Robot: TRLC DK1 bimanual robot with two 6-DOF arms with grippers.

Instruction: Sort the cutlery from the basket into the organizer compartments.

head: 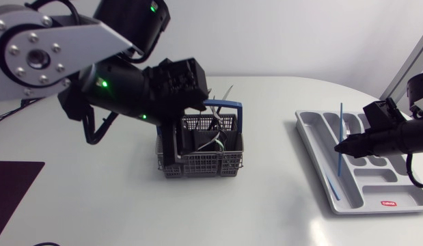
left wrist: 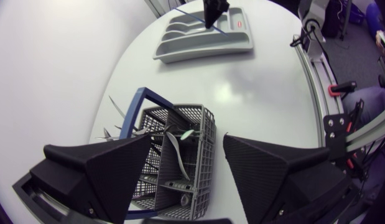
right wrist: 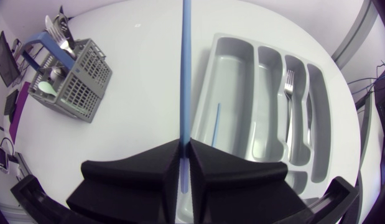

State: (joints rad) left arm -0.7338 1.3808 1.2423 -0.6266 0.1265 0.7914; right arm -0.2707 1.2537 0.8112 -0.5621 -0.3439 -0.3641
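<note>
Looking down from the head view, my left arm hangs over the basket (head: 201,162), my right gripper (head: 339,147) over the organizer (head: 308,142). Left wrist view: my left gripper (left wrist: 187,142) gapes wide above the cutlery (left wrist: 172,148). Right wrist view: my fingers pinch a blue stick (right wrist: 185,74); a second stick (right wrist: 217,121) lies in the organizer's basket-side compartment.

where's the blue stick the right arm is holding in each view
Head view: blue stick in the right end effector, over the organizer.
Left wrist view: blue stick far beyond the basket, over the organizer.
Right wrist view: blue stick clamped in the right end effector, pointing ahead.
Shared landmark: the grey organizer.
</note>
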